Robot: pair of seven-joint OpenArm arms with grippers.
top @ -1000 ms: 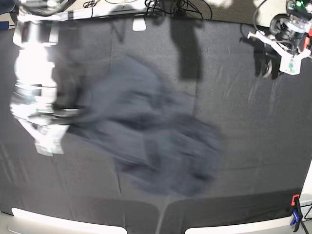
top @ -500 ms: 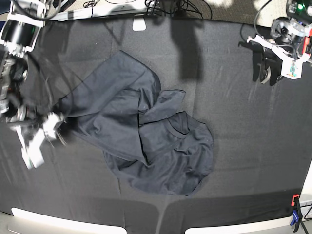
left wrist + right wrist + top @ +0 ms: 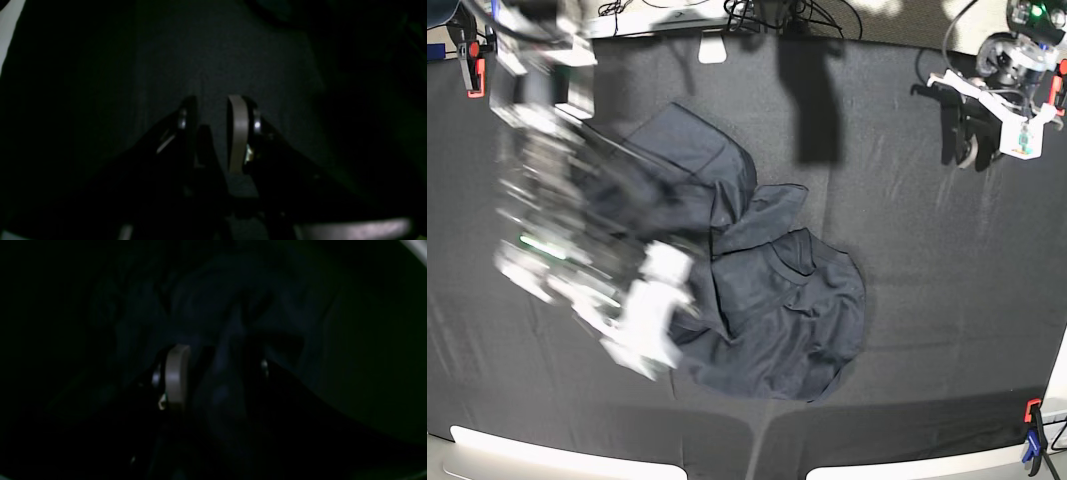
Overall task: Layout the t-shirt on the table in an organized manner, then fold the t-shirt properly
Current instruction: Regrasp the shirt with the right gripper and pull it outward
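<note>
Nearest me, the table's [image 3: 947, 330] front edge shows pale strips; a blue and orange clamp [image 3: 1031, 432] sits at the front right corner.

The t-shirt [image 3: 777, 310] lies bunched in the middle of the table, collar facing up, one part folded over itself toward the back left. Not laid out yet.

My right gripper [image 3: 652, 325] is a motion blur over the shirt's left side. In its wrist view the fingers stand apart with dark cloth showing between them; I can't tell whether they touch it. My guess: it's heading in for a fresh hold on the shirt's middle.

My left gripper [image 3: 972, 135] hangs near the back right corner, well apart from the shirt, fingers parted with nothing between them, only table cloth below.

Bare table to the right and front gives room to spread. Cables and hangers [image 3: 777, 15] crowd the far edge.
</note>
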